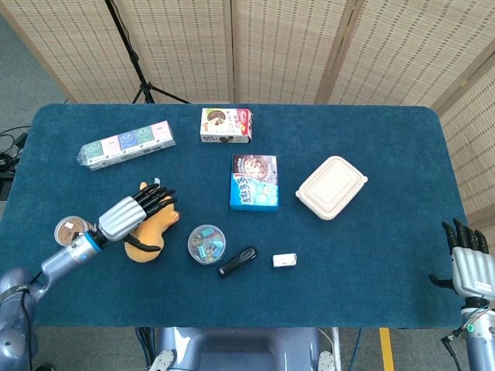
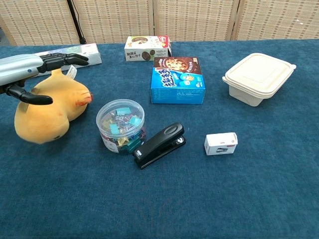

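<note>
yellow plush duck [image 2: 47, 112] sits near the bench's left edge, right under the left robot hand [image 2: 35, 69], fingers spread, empty; right robot hand [image 1: 469, 259] open, far off.

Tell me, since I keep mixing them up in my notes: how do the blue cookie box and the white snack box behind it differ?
The blue cookie box is larger and lies flat, face up; the white snack box is smaller and lies flat too, nearer the screens. Both are closed, printed cardboard boxes that neither hand touches.
</note>
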You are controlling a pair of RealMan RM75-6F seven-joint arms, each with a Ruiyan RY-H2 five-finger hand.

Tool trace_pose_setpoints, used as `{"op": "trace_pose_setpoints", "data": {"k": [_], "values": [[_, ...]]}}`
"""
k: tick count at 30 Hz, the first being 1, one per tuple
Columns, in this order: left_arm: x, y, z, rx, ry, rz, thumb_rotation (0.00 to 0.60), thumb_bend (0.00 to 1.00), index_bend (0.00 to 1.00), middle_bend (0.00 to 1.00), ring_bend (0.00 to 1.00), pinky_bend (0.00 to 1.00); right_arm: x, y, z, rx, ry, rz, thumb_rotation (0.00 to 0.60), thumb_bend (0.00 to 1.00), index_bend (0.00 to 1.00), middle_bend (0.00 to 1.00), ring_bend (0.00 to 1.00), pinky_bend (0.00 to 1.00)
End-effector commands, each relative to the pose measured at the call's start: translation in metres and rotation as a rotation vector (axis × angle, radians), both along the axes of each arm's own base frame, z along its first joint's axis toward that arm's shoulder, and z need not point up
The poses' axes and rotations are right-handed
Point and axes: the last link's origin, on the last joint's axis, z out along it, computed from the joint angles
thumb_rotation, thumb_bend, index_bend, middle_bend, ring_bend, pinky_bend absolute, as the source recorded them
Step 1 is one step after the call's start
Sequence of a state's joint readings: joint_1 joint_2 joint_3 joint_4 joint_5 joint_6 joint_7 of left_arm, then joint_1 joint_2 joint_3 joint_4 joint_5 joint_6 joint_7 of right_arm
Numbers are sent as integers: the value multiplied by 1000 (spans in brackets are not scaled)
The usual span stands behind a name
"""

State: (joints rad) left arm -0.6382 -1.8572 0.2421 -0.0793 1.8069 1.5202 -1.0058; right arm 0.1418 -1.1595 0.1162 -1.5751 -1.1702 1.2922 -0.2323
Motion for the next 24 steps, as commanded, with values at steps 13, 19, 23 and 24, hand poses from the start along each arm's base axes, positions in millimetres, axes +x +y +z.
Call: {"op": "trace_pose_setpoints", "data": {"k": [13,19,23,24], "values": [[3,-17,-30,-125,65,-51,55,0,0,0,0,0,0,2,3,-5,-1,0,600,0,33,0,0,0],[1,-7,-45,-109,146,-7,55,0,0,0,0,0,-1,1,2,-6,-2,-5,600,0,33,0,0,0],[-1,10,-42,-57,188,48,56,0,0,0,0,0,0,-3,0,-3,-2,-1,600,0,33,0,0,0],[-2,14,-40,-44,192,62,56,0,0,0,0,0,-1,-3,-1,-2,-2,-2,600,0,33,0,0,0]]}}
